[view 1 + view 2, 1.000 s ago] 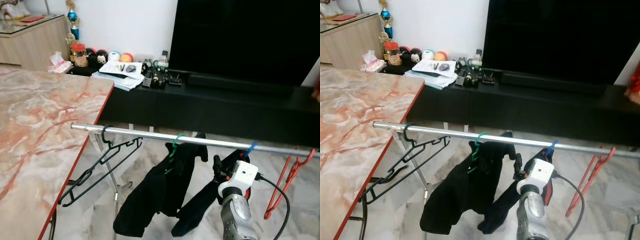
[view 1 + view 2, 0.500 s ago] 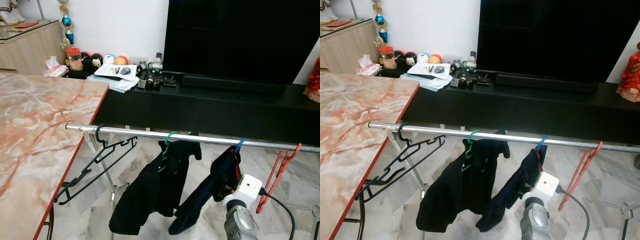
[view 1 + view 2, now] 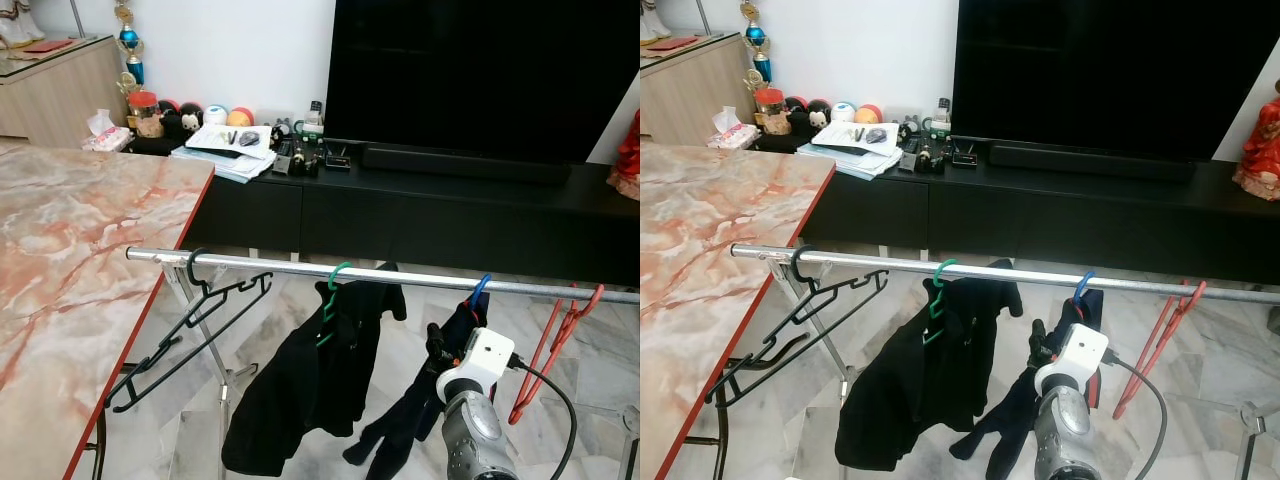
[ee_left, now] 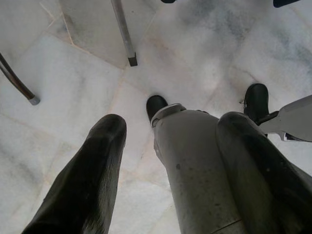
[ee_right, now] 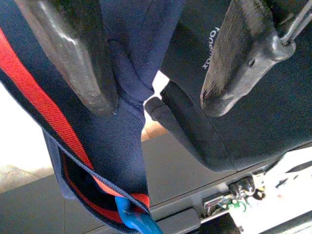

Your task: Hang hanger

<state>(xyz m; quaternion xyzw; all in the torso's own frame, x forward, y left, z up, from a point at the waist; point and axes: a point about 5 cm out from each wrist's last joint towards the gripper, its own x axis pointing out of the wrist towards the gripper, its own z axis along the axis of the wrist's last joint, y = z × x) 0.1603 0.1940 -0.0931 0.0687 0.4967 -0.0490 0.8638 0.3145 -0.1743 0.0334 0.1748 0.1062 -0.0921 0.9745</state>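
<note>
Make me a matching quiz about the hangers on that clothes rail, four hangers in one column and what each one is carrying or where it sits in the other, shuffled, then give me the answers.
Column one:
1. black hanger
2. green hanger
3. blue hanger
4. red hanger

Column two:
A. holds the navy garment with a red stripe, by the right gripper
B. bare, at the rail's end beside the marble table
C. bare, at the rail's far right
D. holds the black garment

Pairs: 1-B, 2-D, 3-A, 4-C
</note>
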